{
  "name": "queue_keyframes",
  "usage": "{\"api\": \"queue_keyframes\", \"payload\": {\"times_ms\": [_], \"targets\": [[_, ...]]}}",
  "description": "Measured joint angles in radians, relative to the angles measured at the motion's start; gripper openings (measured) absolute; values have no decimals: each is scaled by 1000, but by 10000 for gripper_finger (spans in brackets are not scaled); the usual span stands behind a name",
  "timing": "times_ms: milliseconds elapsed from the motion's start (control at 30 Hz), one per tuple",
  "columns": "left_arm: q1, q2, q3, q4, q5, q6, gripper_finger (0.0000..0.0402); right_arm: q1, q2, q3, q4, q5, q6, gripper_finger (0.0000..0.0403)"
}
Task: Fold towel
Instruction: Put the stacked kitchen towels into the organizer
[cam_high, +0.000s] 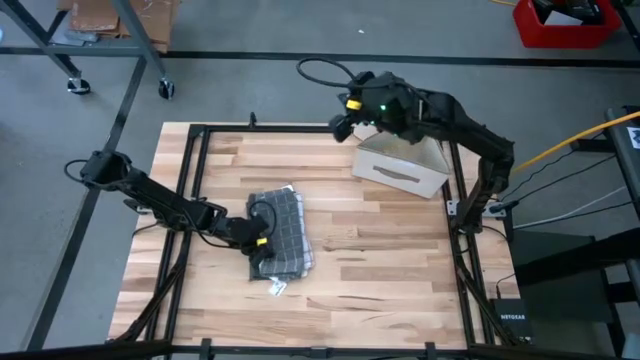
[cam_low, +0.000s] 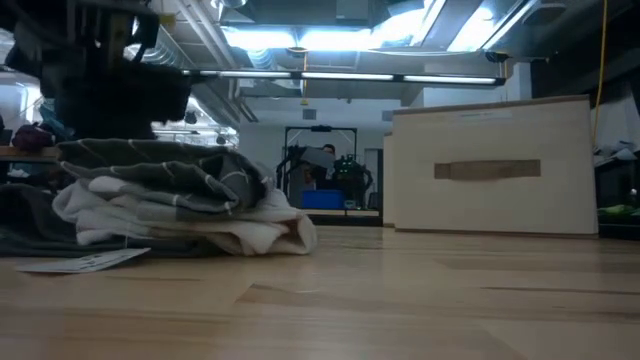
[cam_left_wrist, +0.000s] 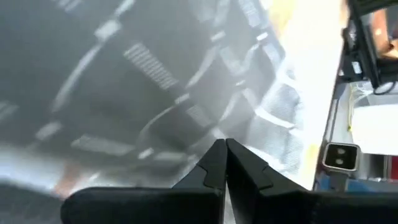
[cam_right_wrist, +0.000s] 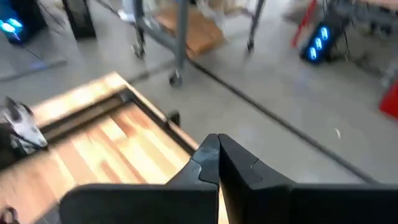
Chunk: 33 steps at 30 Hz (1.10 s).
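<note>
I see the towel (cam_high: 280, 232) lying folded on the table (cam_high: 380, 280), lower-left of centre in the high view, dark grey w/ pale grid lines. A white tag (cam_high: 277, 288) pokes out at its near edge, flat on the wood. In the low view the towel (cam_low: 170, 205) sits at left as a stacked bundle, dark layer on top, white layers under, tag (cam_low: 85, 262) lying in front of it.

L gripper (cam_high: 262, 242) is down on the towel's left edge, fingers together, tips meeting. I can't tell from here if any cloth is pinched betw. them. L wrist view shows the closed fingers (cam_left_wrist: 214, 165) right over the checked fabric (cam_left_wrist: 143, 87), very close.

Farther back, upper right of the high view, a white box (cam_high: 400, 165) w/ a slot handle sits on the table's far-right corner; in the low view it shows at right (cam_low: 490, 165).

R gripper (cam_high: 343, 122) hangs high above the table, near its far edge, just left of the box. Its fingers (cam_right_wrist: 208, 158) are together, nothing in them. R wrist view looks over the table corner to the grey floor.
</note>
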Motion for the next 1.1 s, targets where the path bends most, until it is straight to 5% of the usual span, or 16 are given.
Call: {"api": "queue_keyframes", "payload": {"times_ms": [533, 1100], "targets": [[6, -1, 137, -4, -4, 212, 0, -259, -1, -20, -403, -91, 131, 5], [30, -1, 192, -11, -8, 277, 0, -532, 2, -439, -404, -204, 186, 5]]}}
